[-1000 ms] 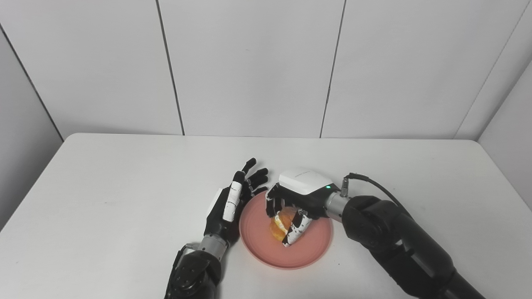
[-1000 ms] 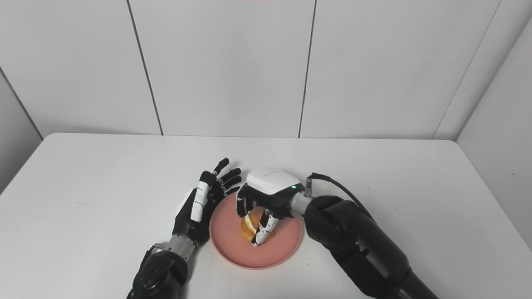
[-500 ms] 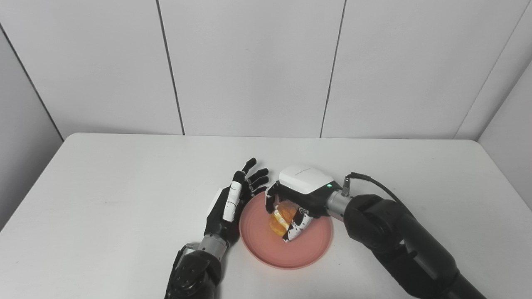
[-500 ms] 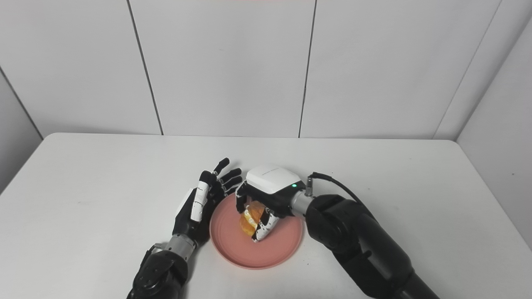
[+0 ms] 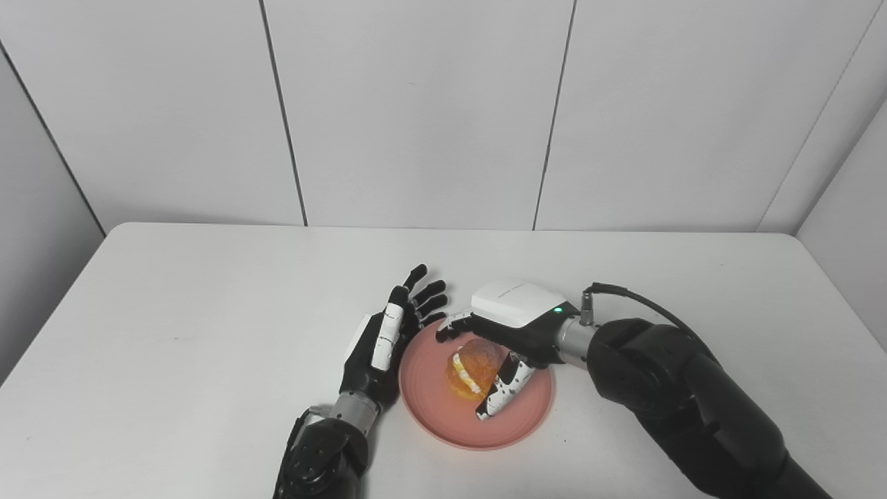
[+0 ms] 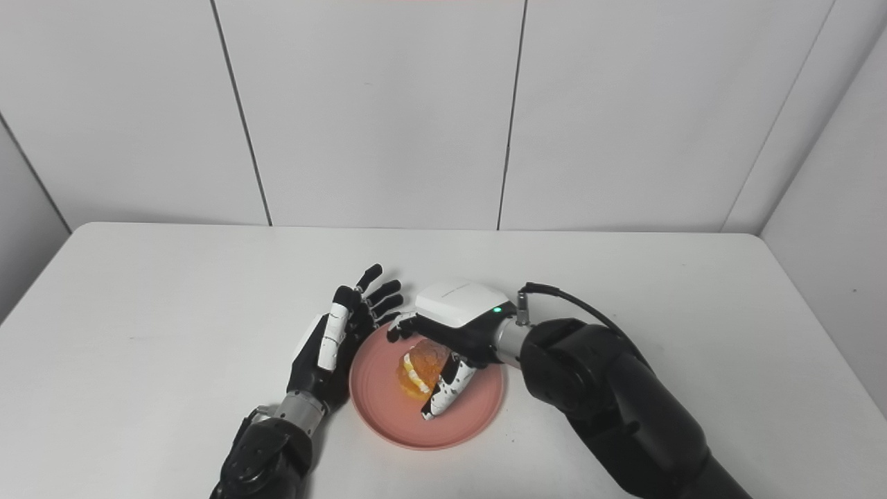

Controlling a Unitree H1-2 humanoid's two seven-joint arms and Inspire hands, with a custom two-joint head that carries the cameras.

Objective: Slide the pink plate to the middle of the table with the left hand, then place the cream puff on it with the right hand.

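Observation:
The pink plate (image 5: 433,416) lies near the middle of the white table (image 5: 173,333). The golden cream puff (image 5: 471,364) with a cream band rests on the plate. My right hand (image 5: 509,322) hovers over the puff with its fingers and thumb spread apart, no longer wrapped around it; the thumb lies along the puff's right side. My left hand (image 5: 384,339) is open, fingers pointing away from me, standing on edge against the plate's left rim. In the right eye view the puff (image 6: 421,364) shows between the spread fingers of the right hand (image 6: 457,315).
The table's far edge meets a white panelled wall (image 5: 416,111). A black cable (image 5: 637,301) loops from the right wrist. Nothing else stands on the table.
My right hand has opened: the fingers and thumb that held the cream puff have spread, and the puff now sits on the plate. The left hand and plate have not moved.

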